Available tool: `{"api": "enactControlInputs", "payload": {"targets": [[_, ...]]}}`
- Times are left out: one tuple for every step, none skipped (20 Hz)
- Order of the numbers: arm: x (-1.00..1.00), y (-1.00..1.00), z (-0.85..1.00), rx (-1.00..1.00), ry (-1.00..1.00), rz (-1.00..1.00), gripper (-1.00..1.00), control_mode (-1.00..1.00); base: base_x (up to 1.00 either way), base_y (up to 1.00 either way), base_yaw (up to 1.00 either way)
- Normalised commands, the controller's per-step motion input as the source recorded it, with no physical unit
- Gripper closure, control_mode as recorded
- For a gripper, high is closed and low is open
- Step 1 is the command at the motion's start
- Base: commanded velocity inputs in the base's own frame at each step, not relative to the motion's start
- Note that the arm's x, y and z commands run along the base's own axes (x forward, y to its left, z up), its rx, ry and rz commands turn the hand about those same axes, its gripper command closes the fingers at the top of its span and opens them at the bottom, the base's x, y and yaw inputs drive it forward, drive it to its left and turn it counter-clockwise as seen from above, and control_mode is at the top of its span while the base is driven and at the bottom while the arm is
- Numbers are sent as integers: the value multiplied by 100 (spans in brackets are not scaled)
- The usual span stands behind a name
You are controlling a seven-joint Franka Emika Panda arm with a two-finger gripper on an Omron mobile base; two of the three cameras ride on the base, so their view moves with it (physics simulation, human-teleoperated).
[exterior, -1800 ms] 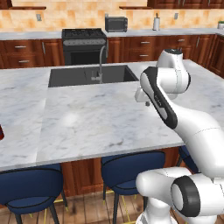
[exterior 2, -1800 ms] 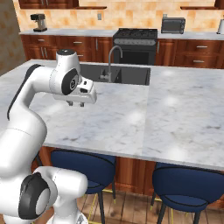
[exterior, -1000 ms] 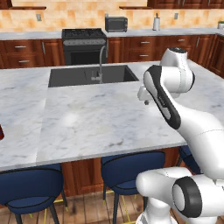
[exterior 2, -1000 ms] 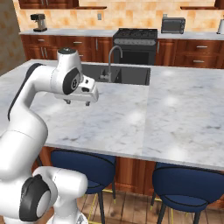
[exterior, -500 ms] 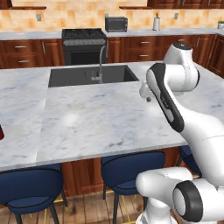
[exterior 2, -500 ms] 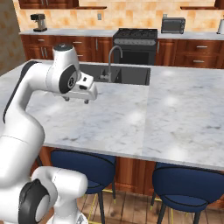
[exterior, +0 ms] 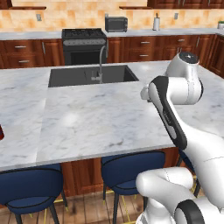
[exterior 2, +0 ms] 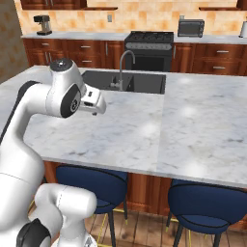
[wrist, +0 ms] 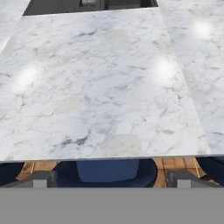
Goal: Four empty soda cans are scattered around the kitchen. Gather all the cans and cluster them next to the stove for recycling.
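Observation:
The black stove stands against the back wall between wood cabinets. My gripper hangs open over the marble island counter, in front of the sink, with nothing between its widely spread fingertips. At the left edge of the left base view a sliver of something dark red stands on the island; too little of it shows to tell whether it is one of the soda cans.
A sink with a faucet is set in the island's far side. A grey toaster oven and a paper-towel roll sit on the back counter, a coffee machine far left. Blue stools stand below the near edge.
The arm's elbow has dipped a little lower while the hand has stayed over the island near the sink. The fingers stay open and empty.

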Motion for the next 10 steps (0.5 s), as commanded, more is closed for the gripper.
{"api": "enactControlInputs", "payload": {"targets": [[0,0,0,0,0,0,-100,-100,0,0,0],[0,0,0,0,0,0,-100,-100,0,0,0],[0,0,0,0,0,0,-100,-100,0,0,0],[0,0,0,0,0,0,-100,-100,0,0,0],[0,0,0,0,0,0,-100,-100,0,0,0],[0,0,0,0,0,0,-100,-100,0,0,0],[0,0,0,0,0,0,-100,-100,0,0,0],[0,0,0,0,0,0,-100,-100,0,0,0],[0,0,0,0,0,0,-100,100,0,29,0],[0,0,0,0,0,0,-100,100,9,98,-11]]}}
